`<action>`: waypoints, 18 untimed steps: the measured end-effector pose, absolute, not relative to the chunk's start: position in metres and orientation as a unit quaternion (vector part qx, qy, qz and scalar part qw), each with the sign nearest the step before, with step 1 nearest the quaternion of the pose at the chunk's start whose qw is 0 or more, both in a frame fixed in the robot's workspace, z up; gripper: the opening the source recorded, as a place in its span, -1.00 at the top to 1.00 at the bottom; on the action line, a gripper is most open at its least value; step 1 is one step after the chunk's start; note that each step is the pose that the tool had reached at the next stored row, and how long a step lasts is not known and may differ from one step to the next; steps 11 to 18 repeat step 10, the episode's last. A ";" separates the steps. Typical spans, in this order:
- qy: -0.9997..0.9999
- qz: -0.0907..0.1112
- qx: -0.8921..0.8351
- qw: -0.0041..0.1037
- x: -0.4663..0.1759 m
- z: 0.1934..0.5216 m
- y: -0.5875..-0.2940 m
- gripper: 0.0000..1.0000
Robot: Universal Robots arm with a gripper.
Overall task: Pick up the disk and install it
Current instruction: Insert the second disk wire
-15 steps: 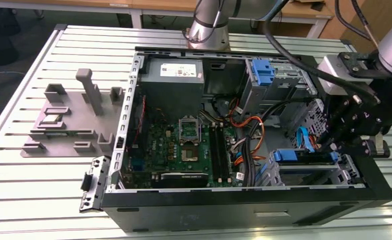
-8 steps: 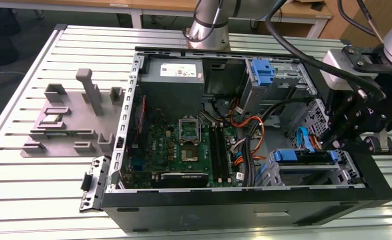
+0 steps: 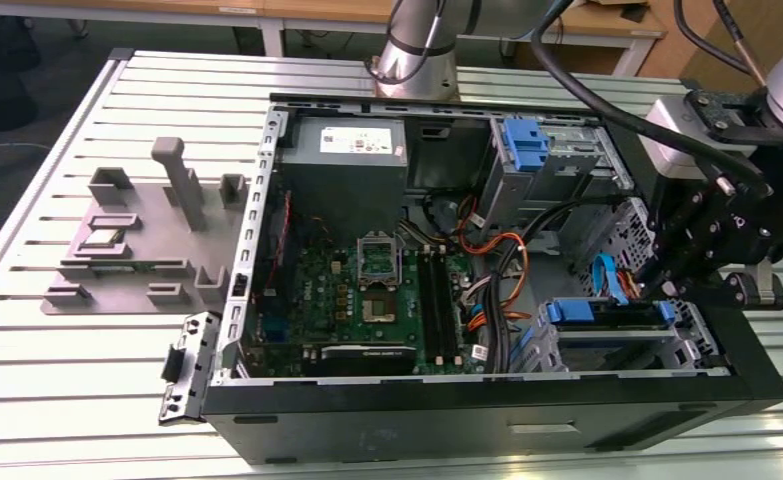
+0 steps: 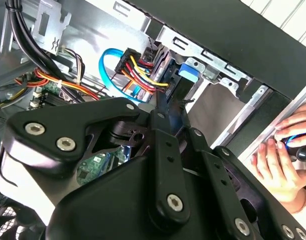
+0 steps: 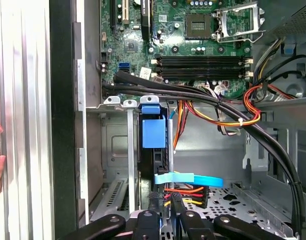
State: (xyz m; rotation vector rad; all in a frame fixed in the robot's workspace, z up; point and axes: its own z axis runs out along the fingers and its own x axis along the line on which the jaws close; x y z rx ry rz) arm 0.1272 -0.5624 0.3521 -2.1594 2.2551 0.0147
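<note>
The disk (image 5: 154,150) stands edge-on in a slot of the metal drive cage (image 5: 115,165), its blue carrier tab (image 5: 154,131) at the far end. In the exterior view the disk (image 3: 607,313) lies in the cage at the case's front right corner, blue rails showing. My gripper (image 5: 164,212) sits at the disk's near end, fingers (image 5: 149,220) drawn close together on its black edge. The second wrist view shows the gripper (image 4: 172,107) pinching that edge below the blue tab (image 4: 187,71). From outside, the gripper (image 3: 667,292) hangs at the cage.
Orange, red and yellow power wires (image 5: 185,192) and a blue flat cable (image 5: 190,179) lie beside the disk's near end. Thick black cables (image 5: 193,95) cross above the cage. A person's hand (image 4: 285,160) rests outside the case wall. A second blue-railed bay (image 3: 527,145) stands at the back.
</note>
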 end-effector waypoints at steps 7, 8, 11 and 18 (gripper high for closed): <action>0.722 0.005 -0.692 0.010 0.127 0.354 -0.562 0.52; 0.722 0.005 -0.692 0.010 0.127 0.355 -0.562 0.52; 0.722 0.005 -0.692 0.010 0.127 0.355 -0.562 0.52; 0.722 0.005 -0.692 0.010 0.127 0.355 -0.562 0.52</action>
